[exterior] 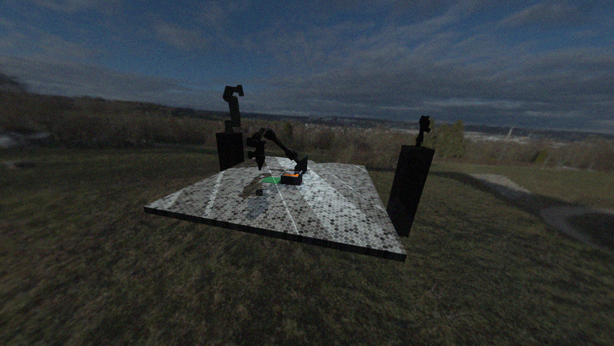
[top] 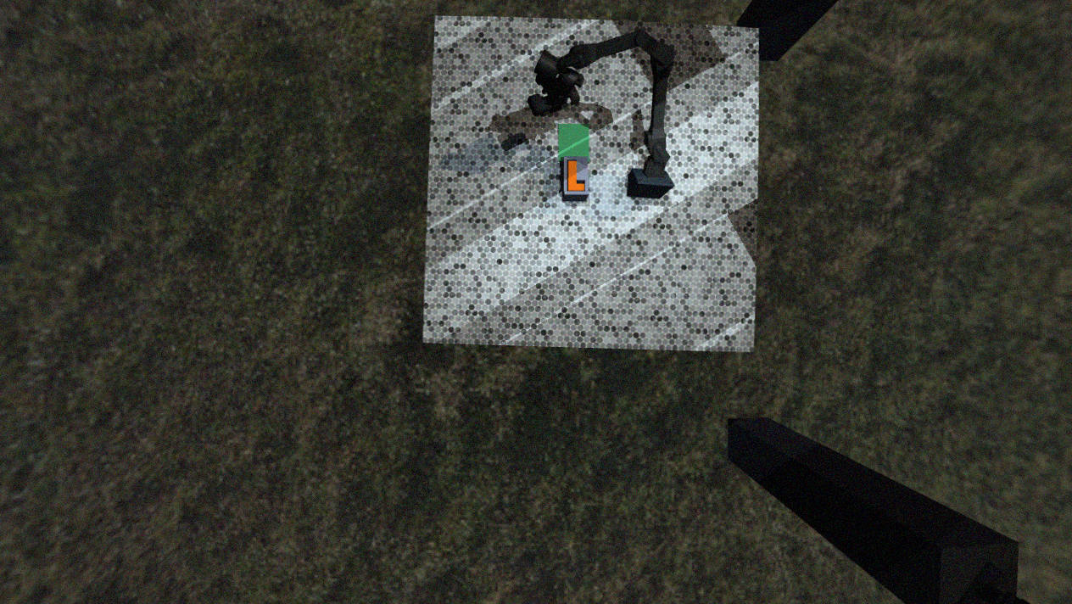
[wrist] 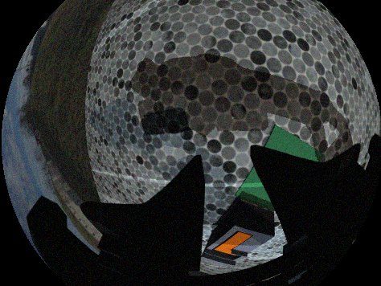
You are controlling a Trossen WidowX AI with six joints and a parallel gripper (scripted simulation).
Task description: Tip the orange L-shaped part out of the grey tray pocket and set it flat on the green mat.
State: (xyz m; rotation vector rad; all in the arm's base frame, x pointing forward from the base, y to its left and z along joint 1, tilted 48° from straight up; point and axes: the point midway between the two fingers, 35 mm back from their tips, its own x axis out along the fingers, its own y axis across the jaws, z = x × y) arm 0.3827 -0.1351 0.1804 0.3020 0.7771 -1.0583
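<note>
- My gripper [top: 552, 101] hangs in the air above the dotted floor slab [top: 525, 285], on the far side of the green mat [top: 572, 139] from the tray; it touches nothing.
- The fingers stand partly apart, a middling gap with nothing between them. In the wrist view I see slab and mat through that gap.
- The orange part [top: 575, 176] lies flush in its pocket in the grey tray [top: 576, 193]. No end looks raised, so I judge the pressing step has not begun.
- The relation that matters: seen from above, gripper, mat and tray fall roughly in one line. The part lies beyond the mat from me, toward the side where the arm's base [top: 649, 181] stands, with the base off to one side of the tray.
- The part's long stroke runs along that same line, pointing from the mat end of the tray to its far end. The short foot of the L sits at the far end, away from the mat.
- So the end I must press is the farthest point of the part from me, and the end that should tip up is the one nearest the mat.
- In my judgement I must travel over the mat and along the whole part before coming down on the foot.
- The outside view [exterior: 259, 158] confirms I am well above the slab, so a long descent remains.
</note>
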